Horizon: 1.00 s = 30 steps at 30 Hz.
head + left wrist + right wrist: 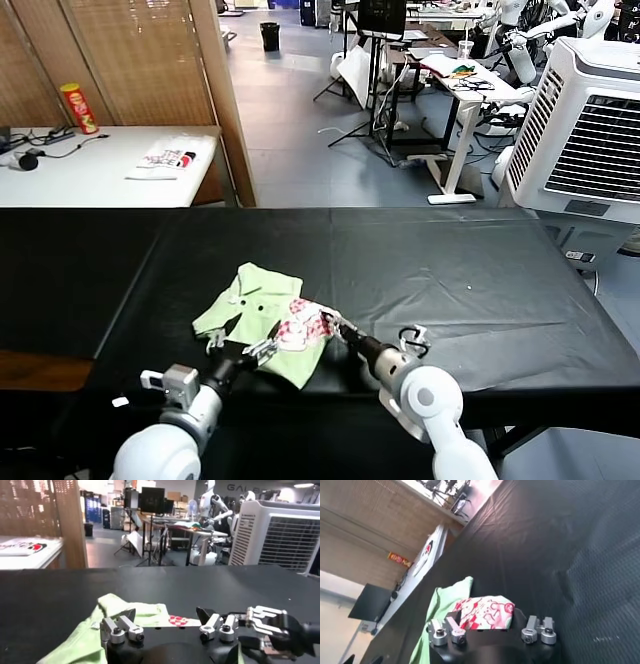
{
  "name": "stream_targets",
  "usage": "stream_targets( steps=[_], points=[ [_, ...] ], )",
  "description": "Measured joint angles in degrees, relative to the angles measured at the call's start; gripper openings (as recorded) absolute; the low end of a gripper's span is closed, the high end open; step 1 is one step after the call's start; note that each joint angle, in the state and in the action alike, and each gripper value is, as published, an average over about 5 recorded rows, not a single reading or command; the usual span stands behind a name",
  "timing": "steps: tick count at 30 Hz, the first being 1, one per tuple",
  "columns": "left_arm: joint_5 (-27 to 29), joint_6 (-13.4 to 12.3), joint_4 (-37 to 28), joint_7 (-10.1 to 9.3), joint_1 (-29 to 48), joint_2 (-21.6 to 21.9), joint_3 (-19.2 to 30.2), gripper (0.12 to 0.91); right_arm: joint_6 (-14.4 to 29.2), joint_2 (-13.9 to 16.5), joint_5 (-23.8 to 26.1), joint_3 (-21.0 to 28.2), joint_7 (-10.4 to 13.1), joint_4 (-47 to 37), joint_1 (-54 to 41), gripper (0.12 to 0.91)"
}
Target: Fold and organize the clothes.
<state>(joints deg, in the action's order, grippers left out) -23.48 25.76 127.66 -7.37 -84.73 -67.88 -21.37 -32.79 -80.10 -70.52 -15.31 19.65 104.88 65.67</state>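
- Both arms reach in from the near edge of the black-covered table (480, 290), their white shells filling the bottom of the head view.
- Left gripper (240, 349) is held well above the near left part of the shirt (262, 318), its jaws spread wide with green cloth lying under the fingers; the left wrist view shows the fingers (121, 629) well apart and gripping nothing.
- Right gripper (333, 330) is at the shirt's right near edge, just beside the red-and-white patch (303, 326). In the right wrist view its fingers (445, 631) stand partly apart with the patch (487, 612) between them; whether they actually pinch the cloth I cannot tell.
- Pale lime-green and crumpled, the shirt lies near the table's front edge, left of centre, collar end pointing away from the robot.
- Behind the black table, on the left, stands a white table (90, 175) carrying a red and yellow canister (79, 107).
- Far right, a large white air cooler (590, 130) stands on the floor.
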Motion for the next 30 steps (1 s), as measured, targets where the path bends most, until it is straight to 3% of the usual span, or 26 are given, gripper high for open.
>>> stream_targets(
  steps=[5,8,15,22,26,30],
  points=[
    [0.03,-0.18,-0.2,0.01,-0.3,-0.16,-0.13,0.798,-0.66,0.26,3.0,0.48,-1.29,-1.8,-1.51,0.222],
    [0.08,-0.31,-0.21,0.02,-0.53,-0.28,-0.28,0.798,-1.9,0.96,7.04,0.99,-3.4,-2.92,-3.19,0.134],
    [0.71,-0.76,-0.12,0.12,-1.51,-1.15,-0.42,0.798,-4.5,3.39,23.49,2.64,-12.52,-7.47,-11.27,0.128],
    [1.17,-1.15,0.35,0.17,-2.65,-1.66,-1.01,0.798,0.65,4.74,41.72,4.74,-22.06,-13.98,-19.27,0.128],
    [1.31,-1.51,0.3,0.22,-3.33,-1.81,-1.4,0.798,2.82,5.74,48.23,4.89,-24.43,-14.89,-19.86,0.177],
    [1.41,-1.83,0.09,0.27,-3.69,-1.89,-1.44,0.798,4.28,7.36,52.25,3.97,-24.2,-13.01,-18.15,0.382]
  ],
)
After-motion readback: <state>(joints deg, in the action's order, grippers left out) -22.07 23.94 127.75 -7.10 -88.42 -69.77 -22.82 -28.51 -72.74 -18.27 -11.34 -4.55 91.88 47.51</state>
